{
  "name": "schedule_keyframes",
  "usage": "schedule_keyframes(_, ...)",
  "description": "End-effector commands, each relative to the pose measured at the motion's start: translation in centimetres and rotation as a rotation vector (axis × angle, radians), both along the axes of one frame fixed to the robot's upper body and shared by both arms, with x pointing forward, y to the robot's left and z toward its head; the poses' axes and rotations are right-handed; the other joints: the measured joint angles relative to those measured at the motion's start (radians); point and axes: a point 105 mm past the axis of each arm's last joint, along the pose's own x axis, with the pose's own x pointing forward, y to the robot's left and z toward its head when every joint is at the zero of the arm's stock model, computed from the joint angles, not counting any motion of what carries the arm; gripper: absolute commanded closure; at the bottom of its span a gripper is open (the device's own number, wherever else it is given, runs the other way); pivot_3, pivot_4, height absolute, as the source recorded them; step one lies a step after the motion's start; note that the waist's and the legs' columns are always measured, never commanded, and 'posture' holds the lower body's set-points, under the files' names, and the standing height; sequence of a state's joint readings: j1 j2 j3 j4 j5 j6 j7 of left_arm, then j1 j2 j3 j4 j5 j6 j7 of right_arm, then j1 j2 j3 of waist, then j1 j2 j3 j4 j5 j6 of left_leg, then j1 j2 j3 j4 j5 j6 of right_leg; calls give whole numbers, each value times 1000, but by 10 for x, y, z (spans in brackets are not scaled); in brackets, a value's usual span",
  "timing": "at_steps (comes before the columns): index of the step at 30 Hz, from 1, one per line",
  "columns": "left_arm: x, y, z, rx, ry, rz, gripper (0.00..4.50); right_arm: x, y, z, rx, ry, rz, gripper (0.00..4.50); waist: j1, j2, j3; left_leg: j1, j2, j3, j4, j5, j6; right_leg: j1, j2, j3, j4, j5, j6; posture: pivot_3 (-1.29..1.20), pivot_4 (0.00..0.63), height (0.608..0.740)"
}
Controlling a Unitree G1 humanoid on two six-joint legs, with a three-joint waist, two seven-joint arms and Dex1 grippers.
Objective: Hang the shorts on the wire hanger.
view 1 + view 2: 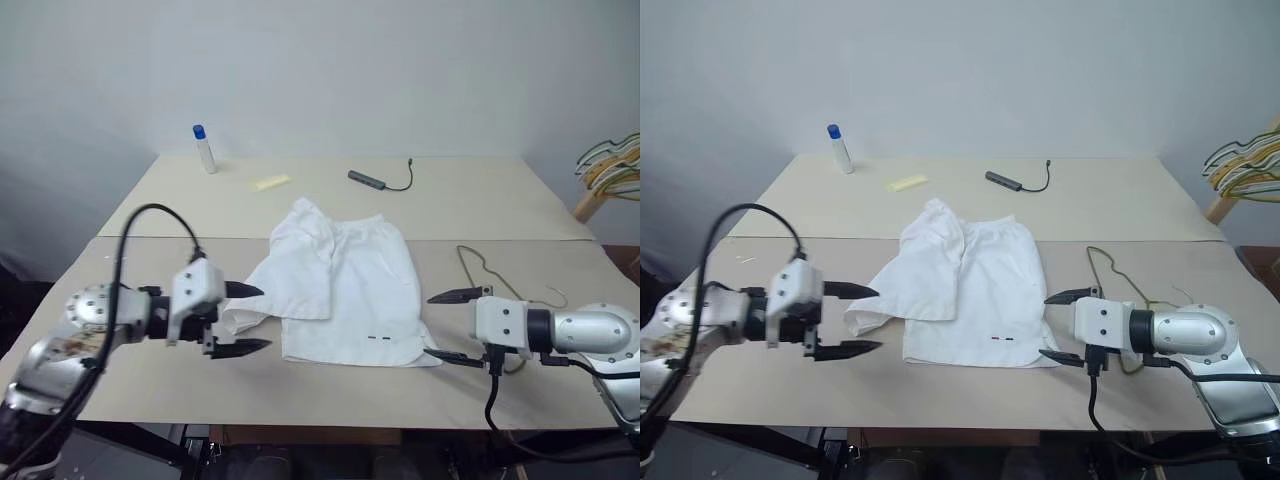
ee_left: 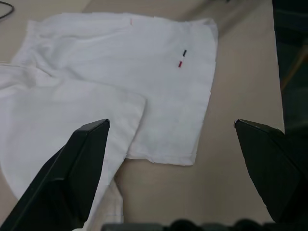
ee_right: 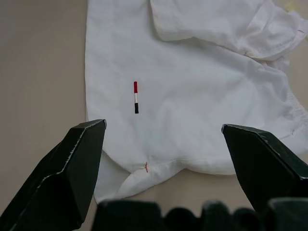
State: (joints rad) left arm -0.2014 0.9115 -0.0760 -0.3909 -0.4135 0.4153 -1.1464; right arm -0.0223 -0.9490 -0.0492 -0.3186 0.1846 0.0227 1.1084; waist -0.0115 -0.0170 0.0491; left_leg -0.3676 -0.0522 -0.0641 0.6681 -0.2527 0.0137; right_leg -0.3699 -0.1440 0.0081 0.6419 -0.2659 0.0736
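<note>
Evidently poised to start, both sets of jaws stand wide and empty: the left gripper (image 1: 238, 319) hovers beside the folded-over leg, the right gripper (image 1: 448, 325) at the opposite hem corner, flanking the white thin-fabric shorts (image 1: 345, 285) lying flat on the beige bench (image 1: 480, 195). The thin olive-green wire hanger (image 1: 478, 268) lies just beside the shorts on the robot's right, untouched.
</note>
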Motion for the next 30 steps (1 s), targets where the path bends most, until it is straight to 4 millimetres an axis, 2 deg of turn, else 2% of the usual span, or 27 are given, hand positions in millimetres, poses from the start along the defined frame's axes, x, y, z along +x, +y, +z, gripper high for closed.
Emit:
schedule_keyframes(1,6,-19,-16,97,-58,-106,0,-1,2,19,43,-22,12,11,-1,0,0,0,0,1,0,0,0,0,0,0,0,0,0,-96,0,740)
schedule_keyframes(5,16,-36,-41,219,-104,-211,0,-4,0,28,61,3,18,11,-6,-1,0,0,0,7,0,0,1,0,0,1,-1,0,0,-120,0,740)
schedule_keyframes(9,26,-40,-69,368,-168,-270,0,-7,-1,36,79,16,10,11,-13,-2,0,0,1,9,0,-1,1,0,1,2,-1,0,1,-154,0,740)
schedule_keyframes(13,26,-39,-82,431,-154,-332,0,-9,-3,40,86,21,2,11,-25,-3,-1,0,2,8,0,-1,2,0,1,2,-1,0,1,-171,0,740)
schedule_keyframes(16,33,-37,-88,496,-196,-346,578,-9,-3,42,92,14,-9,0,-28,-3,-3,0,2,8,1,-1,2,1,1,3,-1,1,2,-178,0,740)
schedule_keyframes(18,37,-37,-86,491,-206,-334,1114,-8,-3,43,97,9,-14,0,-31,-2,-4,1,2,8,1,-1,2,2,1,3,-1,0,4,-179,0,740)
schedule_keyframes(21,41,-36,-83,481,-208,-328,2016,-8,-4,43,99,5,-18,0,-35,-2,-5,3,4,8,1,-1,2,3,2,4,-1,-2,8,-178,0,740)
schedule_keyframes(28,47,-31,-78,448,-210,-290,4234,-6,-4,44,104,-6,-25,0,-40,-2,-5,3,10,8,1,-1,2,2,6,6,-2,0,6,-174,0,740)
schedule_keyframes(29,48,-31,-77,439,-210,-284,4465,-6,-4,44,104,-6,-25,0,-41,-2,-5,3,10,8,1,-1,2,2,7,6,-2,0,5,-174,0,740)
schedule_keyframes(30,46,-31,-76,420,-206,-296,4465,-5,-4,44,105,-6,-25,0,-44,-2,-5,3,11,9,1,-1,2,2,7,6,-2,0,5,-171,0,740)
